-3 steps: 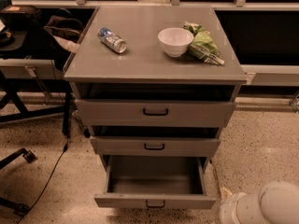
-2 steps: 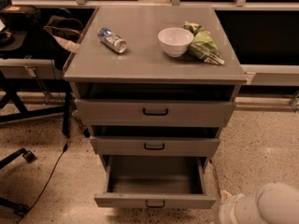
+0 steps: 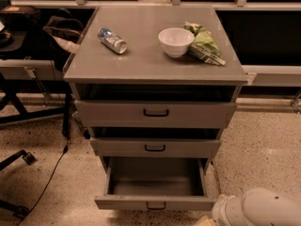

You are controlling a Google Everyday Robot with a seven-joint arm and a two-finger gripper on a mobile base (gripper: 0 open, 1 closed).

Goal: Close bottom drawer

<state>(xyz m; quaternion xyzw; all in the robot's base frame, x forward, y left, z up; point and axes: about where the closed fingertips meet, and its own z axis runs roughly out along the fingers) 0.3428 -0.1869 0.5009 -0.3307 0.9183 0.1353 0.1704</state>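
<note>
The bottom drawer (image 3: 155,203) of the grey metal cabinet (image 3: 155,67) stands pulled out towards me, its inside empty, with a small black handle at the centre of its front panel. The middle drawer (image 3: 155,147) and top drawer (image 3: 155,113) above it are pulled out a little. Part of my white arm (image 3: 258,210) shows at the bottom right corner, right of the bottom drawer's front. The gripper itself is mostly out of view, with only part of its tan fingers showing at the bottom edge.
On the cabinet top lie a can (image 3: 112,40) on its side, a white bowl (image 3: 176,42) and a green snack bag (image 3: 204,44). A black chair base (image 3: 14,161) and a cable (image 3: 49,173) are on the speckled floor at left.
</note>
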